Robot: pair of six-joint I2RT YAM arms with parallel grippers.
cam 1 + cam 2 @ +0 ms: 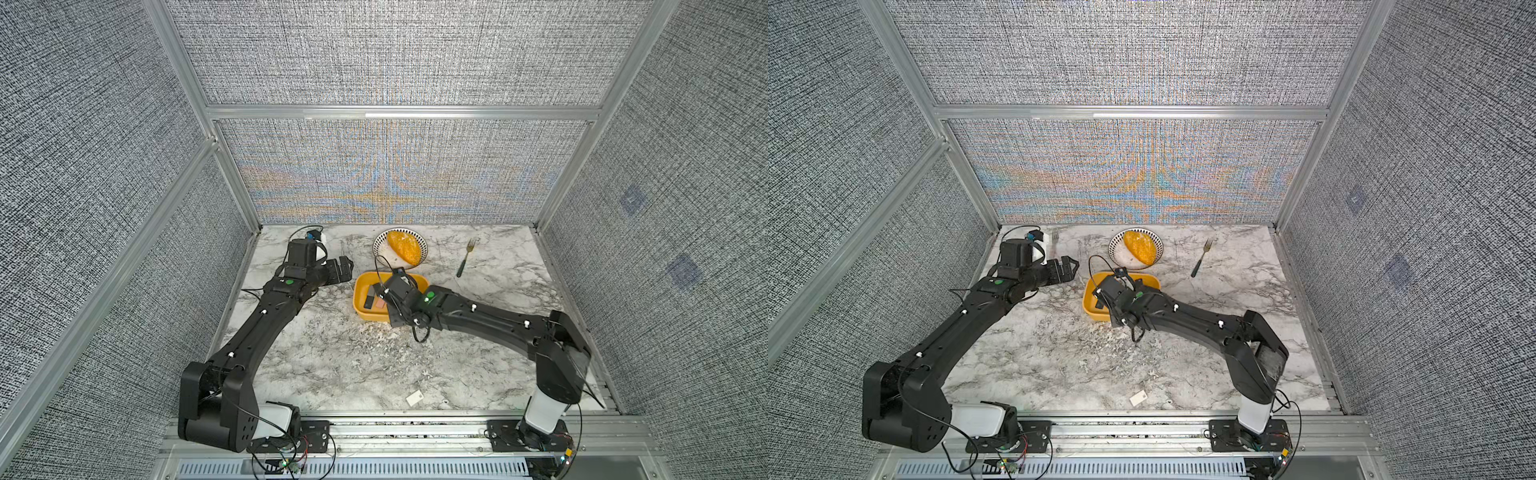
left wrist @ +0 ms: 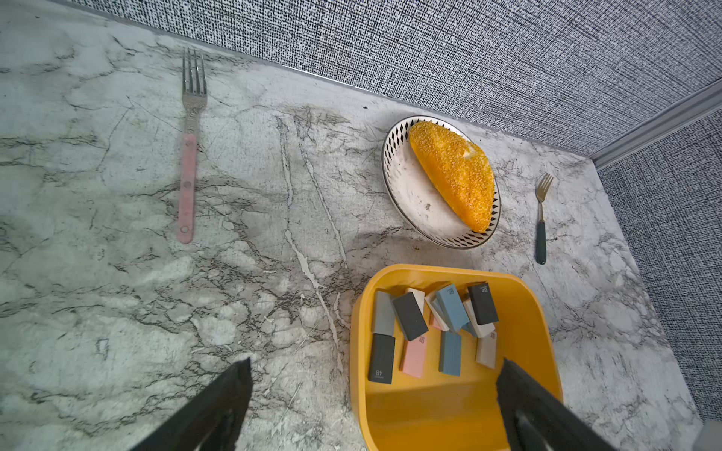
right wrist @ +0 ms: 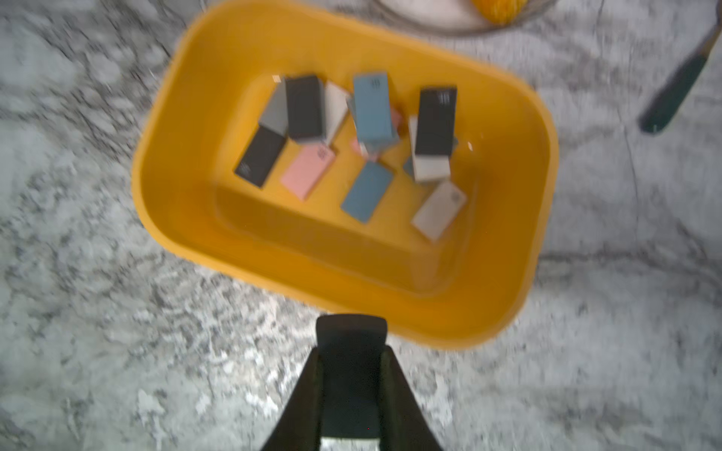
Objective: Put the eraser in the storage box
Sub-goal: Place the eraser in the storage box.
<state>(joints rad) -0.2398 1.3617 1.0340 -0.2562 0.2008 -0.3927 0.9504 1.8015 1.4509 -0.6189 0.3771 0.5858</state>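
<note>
Grip: my R gripper point(image 3: 351, 351) pinches black eraser point(image 3: 351, 390) tight, at storage box point(image 3: 469, 320) near rim; L gripper point(image 2: 375, 365) spread wide, holding nothing.

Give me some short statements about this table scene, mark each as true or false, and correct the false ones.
1. The storage box already contains several erasers. True.
2. The bread lies inside the storage box. False: it lies on the plate.
3. The left gripper is open and empty. True.
4. Both forks have pink handles. False: only the pink-handled fork does; the dark-handled fork does not.
5. The right gripper is open. False: it is shut on a black eraser.
</note>
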